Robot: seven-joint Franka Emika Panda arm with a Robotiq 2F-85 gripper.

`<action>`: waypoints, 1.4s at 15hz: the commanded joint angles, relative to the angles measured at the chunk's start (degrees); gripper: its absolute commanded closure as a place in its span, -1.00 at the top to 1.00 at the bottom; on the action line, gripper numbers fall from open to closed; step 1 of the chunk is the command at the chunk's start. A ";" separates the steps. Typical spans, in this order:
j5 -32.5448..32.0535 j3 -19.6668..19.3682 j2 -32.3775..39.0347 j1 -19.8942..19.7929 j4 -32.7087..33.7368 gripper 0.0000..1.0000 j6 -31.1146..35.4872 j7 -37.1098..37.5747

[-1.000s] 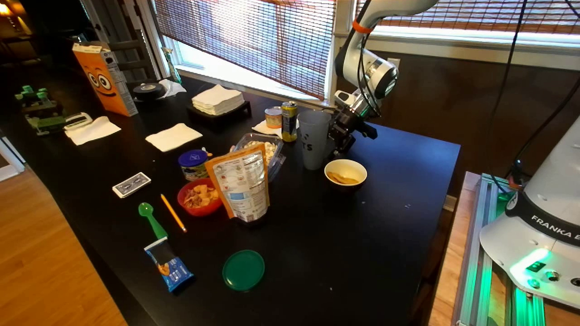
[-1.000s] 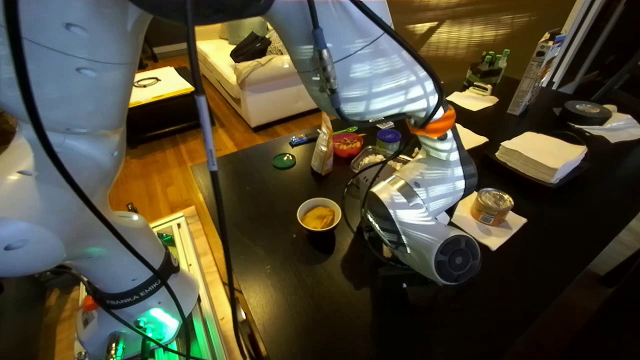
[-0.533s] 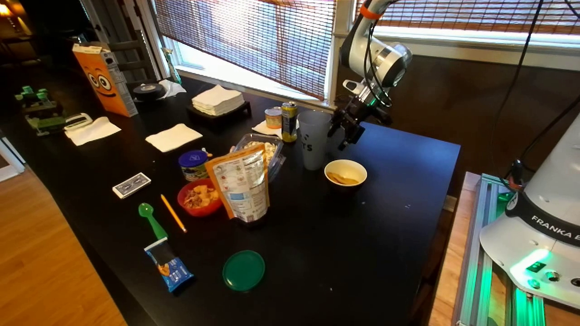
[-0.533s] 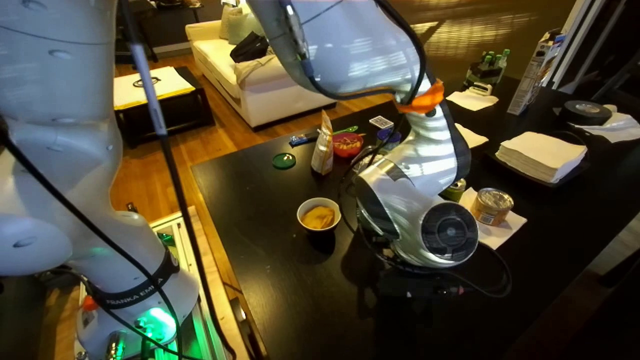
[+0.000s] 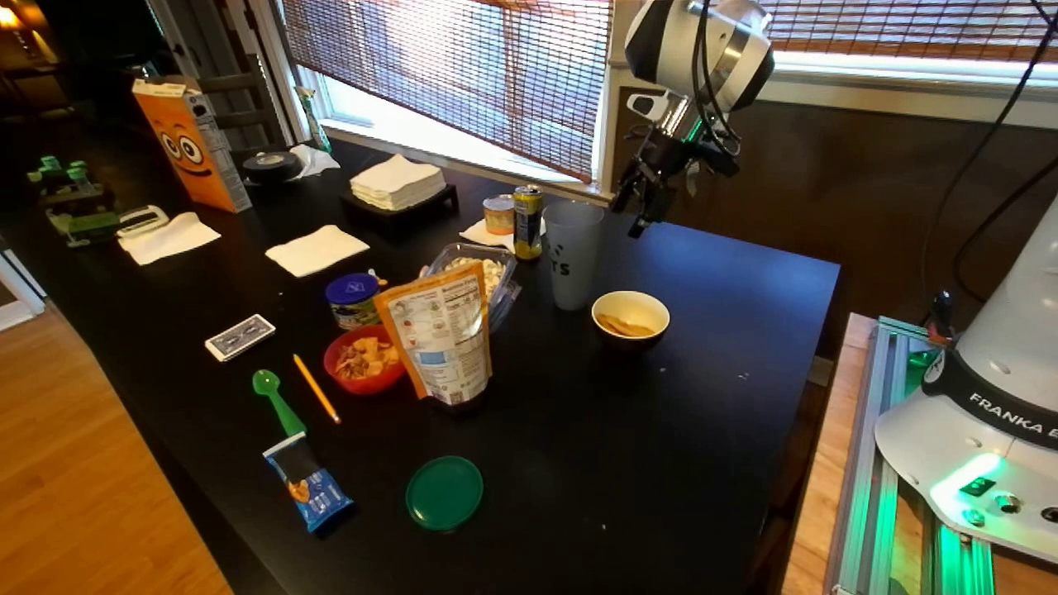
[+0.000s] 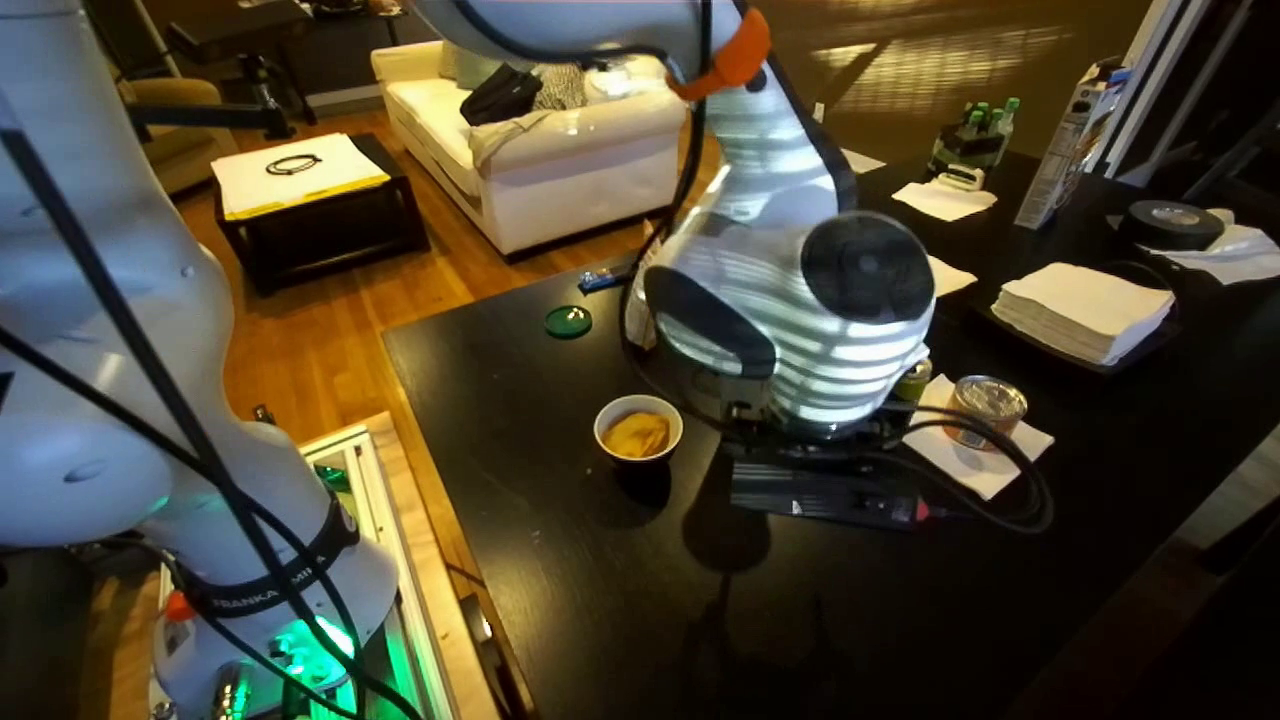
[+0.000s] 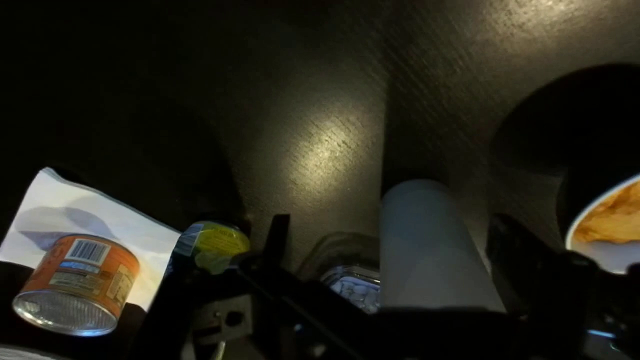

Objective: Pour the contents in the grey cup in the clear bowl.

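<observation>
Up off the bench (image 5: 628, 463) hangs the gripper (image 5: 627, 219), tilted, tips slanting down, and those fingers (image 7: 278, 235) are spread wide, a broad gap between them in the wrist view. And there's the grey cup (image 5: 572, 256), tall and upright on the bench, dark lettering on its side, near the fingers but apart from them; from the wrist it shows in the gap between them, farther off. What the cup holds can't be made out. It stands between two bowls: close by, a dark bowl (image 5: 649, 307) with a pale inside and golden food (image 6: 637, 435) in it; on the opposite side, the clear bowl (image 5: 504, 289), see-through, pale pieces (image 5: 488, 268) in it, partly hidden behind a standing pouch (image 5: 442, 347) in an exterior view. Close to the cup too, a yellow can (image 5: 527, 225), upright, and just beside that an orange tin (image 5: 498, 216) sitting on a napkin (image 7: 50, 192). Next to the pouch it's a red bowl (image 5: 365, 386) of orange snacks (image 5: 364, 358), with a blue-lidded tub (image 5: 355, 312) right alongside. Farther along lies a yellow pencil (image 5: 316, 388), then a green spoon (image 5: 278, 402), its handle end right by a blue packet (image 5: 312, 489). And a green lid (image 5: 445, 493), flat on the bench, well apart from the cup.
</observation>
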 commanded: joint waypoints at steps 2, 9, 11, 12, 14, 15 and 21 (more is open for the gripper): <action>-17.72 1.98 -13.89 1.32 -8.30 1.00 5.21 19.59; -33.10 4.97 -29.26 2.48 -12.44 1.00 0.64 34.14; -37.04 6.10 -31.25 2.29 -12.46 1.00 -0.72 38.36; -38.24 6.37 -32.09 2.79 -12.28 1.00 -1.58 39.38; -40.76 6.85 -33.38 3.84 -11.77 1.00 -3.74 41.54; -41.06 6.68 -33.86 4.85 -11.54 1.00 -4.74 41.64; -41.16 5.24 -32.89 7.48 -10.56 1.00 -4.38 41.60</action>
